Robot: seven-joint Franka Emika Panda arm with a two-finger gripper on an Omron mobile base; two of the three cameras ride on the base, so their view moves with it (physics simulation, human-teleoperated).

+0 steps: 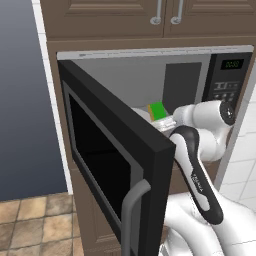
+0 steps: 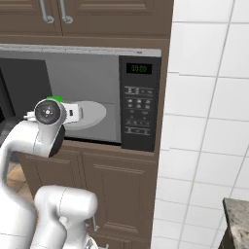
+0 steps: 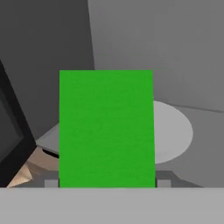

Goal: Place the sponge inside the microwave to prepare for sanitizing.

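The microwave (image 1: 227, 85) stands open, its black door (image 1: 112, 150) swung out toward the left. My gripper (image 1: 162, 119) reaches into the grey cavity and is shut on the sponge (image 1: 157, 110), whose bright green face shows. In the hand view the sponge (image 3: 106, 129) stands between my two fingertips (image 3: 51, 183), just above the near edge of the round grey turntable (image 3: 173, 131). From the right base view only a green sliver of the sponge (image 2: 55, 99) peeks over my wrist, with the turntable (image 2: 92, 114) behind it.
The open door (image 3: 11, 140) stands close on the left of my hand. Brown cabinets (image 1: 120, 17) sit above the microwave and more (image 2: 112, 194) below it. The button panel (image 2: 139, 104) is on the right, beside a white tiled wall (image 2: 209, 121).
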